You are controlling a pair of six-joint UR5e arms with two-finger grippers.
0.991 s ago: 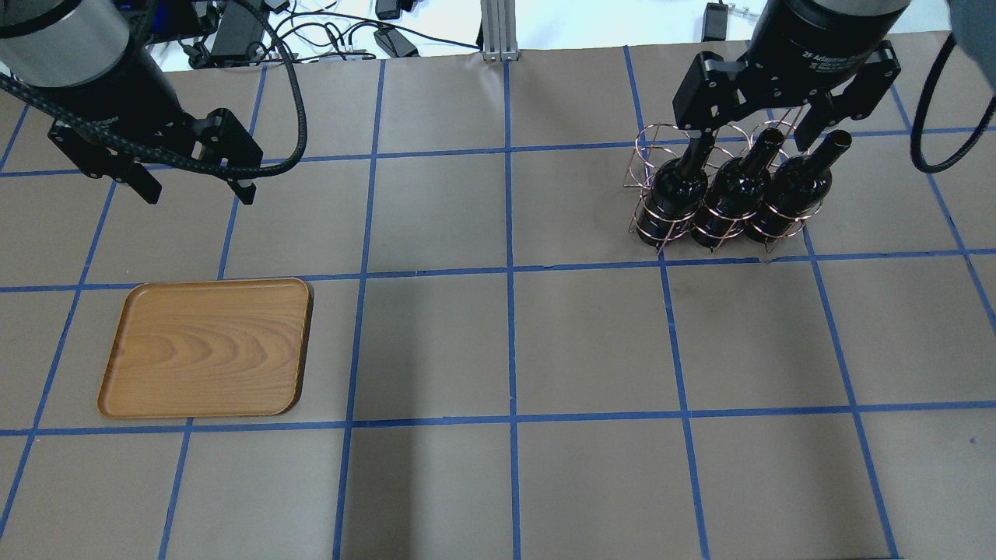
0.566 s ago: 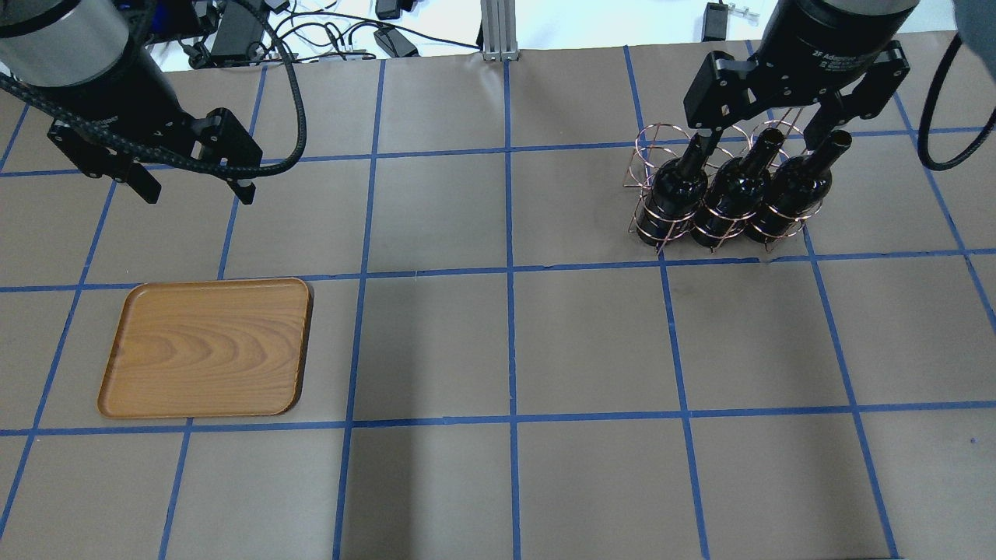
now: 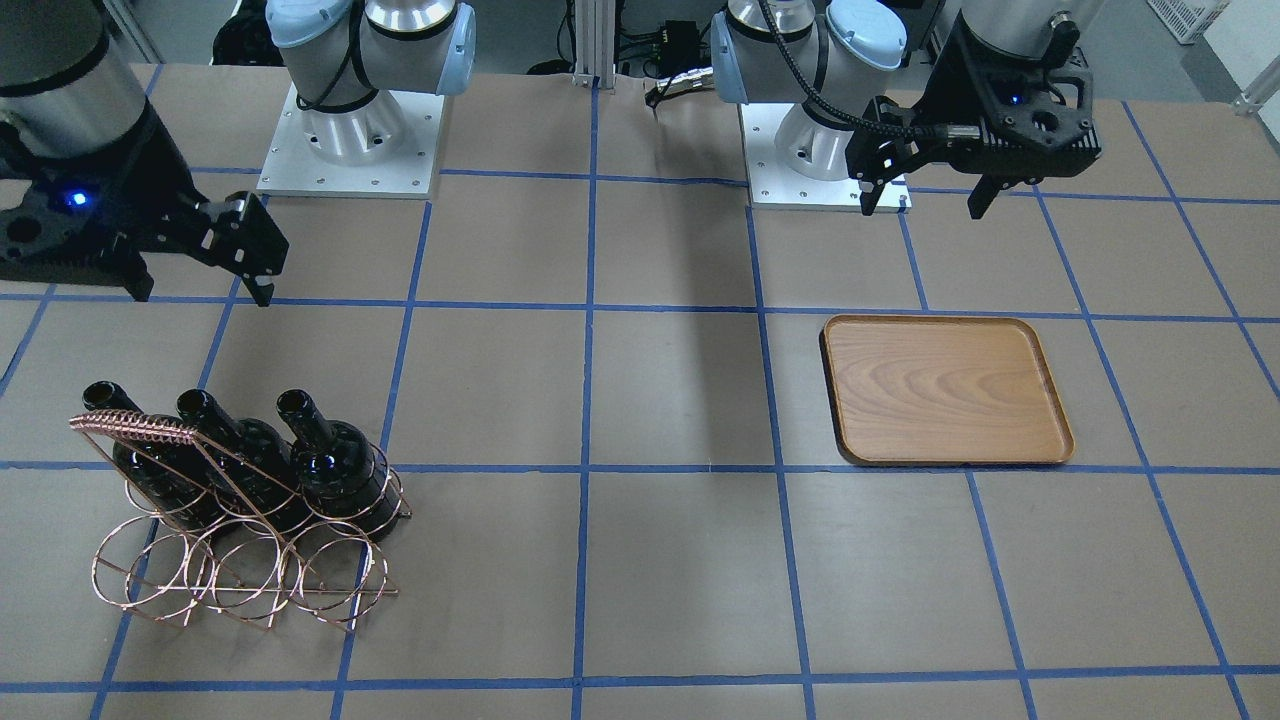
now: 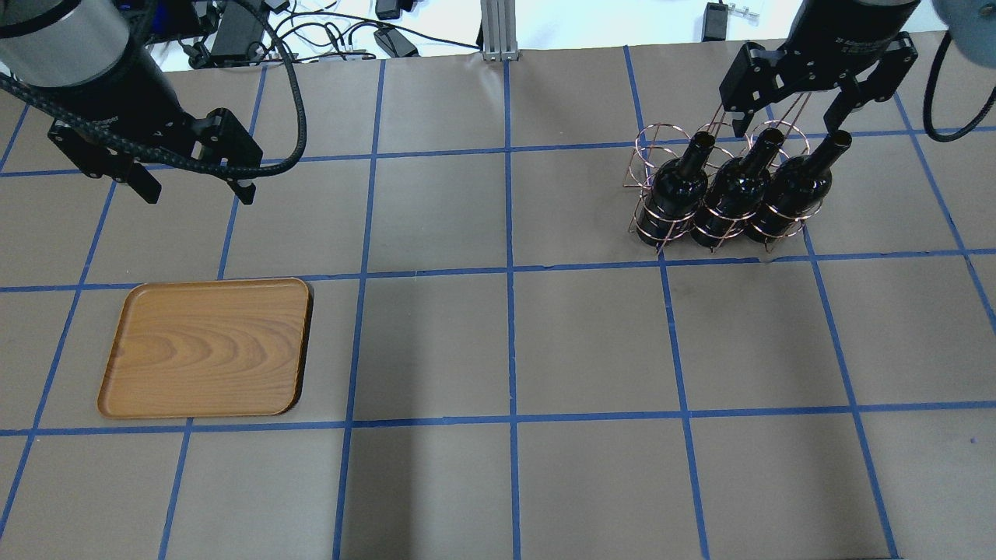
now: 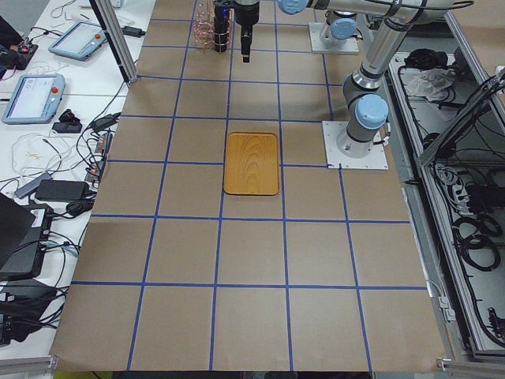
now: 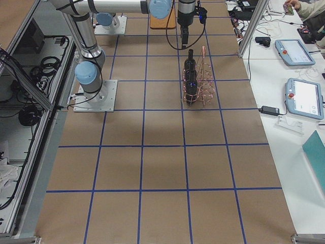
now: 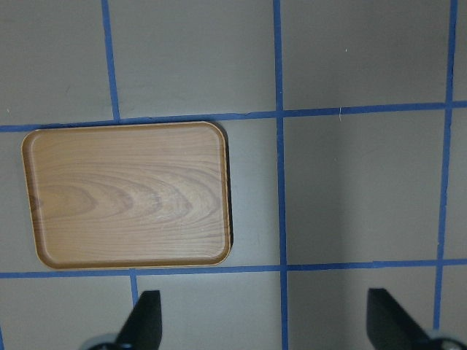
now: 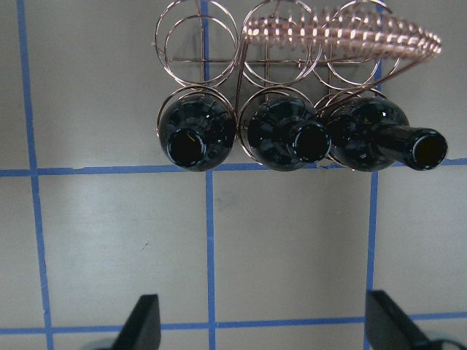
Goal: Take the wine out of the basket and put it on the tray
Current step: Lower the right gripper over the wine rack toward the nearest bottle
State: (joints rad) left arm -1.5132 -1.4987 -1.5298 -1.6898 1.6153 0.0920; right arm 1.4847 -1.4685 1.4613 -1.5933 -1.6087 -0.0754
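Note:
Three dark wine bottles (image 4: 731, 190) stand side by side in the copper wire basket (image 4: 652, 227) at the right of the overhead view. They also show in the front view (image 3: 335, 465) and the right wrist view (image 8: 292, 138), open mouths up. My right gripper (image 4: 787, 113) is open and empty, above and beside the bottle necks, touching none. The wooden tray (image 4: 206, 346) lies empty at the left. My left gripper (image 4: 198, 194) is open and empty, hovering beside the tray (image 7: 128, 193).
The basket's coiled handle (image 8: 343, 33) runs over the empty row of rings behind the bottles. The table is brown paper with blue tape grid lines (image 4: 510, 272). Cables and power bricks (image 4: 311, 35) lie along one table edge.
My right gripper has moved toward the top right of the overhead view, off the bottle necks. The left gripper, bottles, basket and tray have not moved.

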